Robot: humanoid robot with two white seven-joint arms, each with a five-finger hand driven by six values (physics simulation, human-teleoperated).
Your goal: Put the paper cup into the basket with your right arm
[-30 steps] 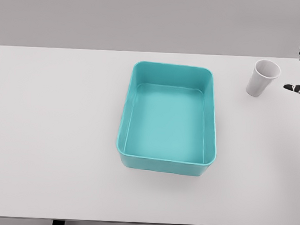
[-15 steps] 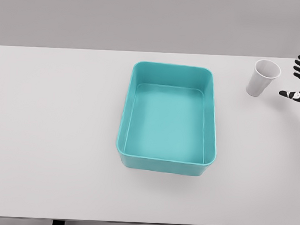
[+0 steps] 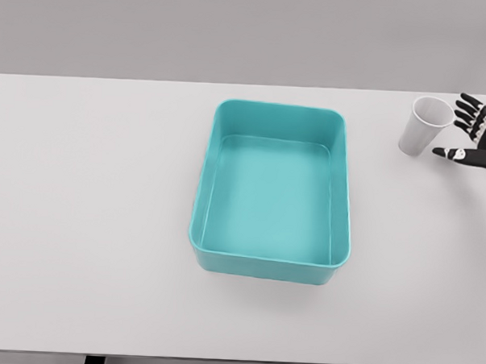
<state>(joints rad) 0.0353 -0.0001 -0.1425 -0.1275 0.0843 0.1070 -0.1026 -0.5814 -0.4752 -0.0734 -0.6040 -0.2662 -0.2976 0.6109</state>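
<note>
We see the teal basket (image 3: 272,201) sitting empty near the middle of the white table (image 3: 88,224). The paper cup (image 3: 425,125) stands upright on the table well to the right of the basket, level with its far rim, mouth open upward. Our right hand (image 3: 473,137) comes in from the picture's right edge, just beside the cup on the side away from the basket, its black fingers (image 3: 466,105) spread apart with the thumb reaching toward the cup's base, gripping nothing. Whether any fingertip touches the cup we cannot tell.
</note>
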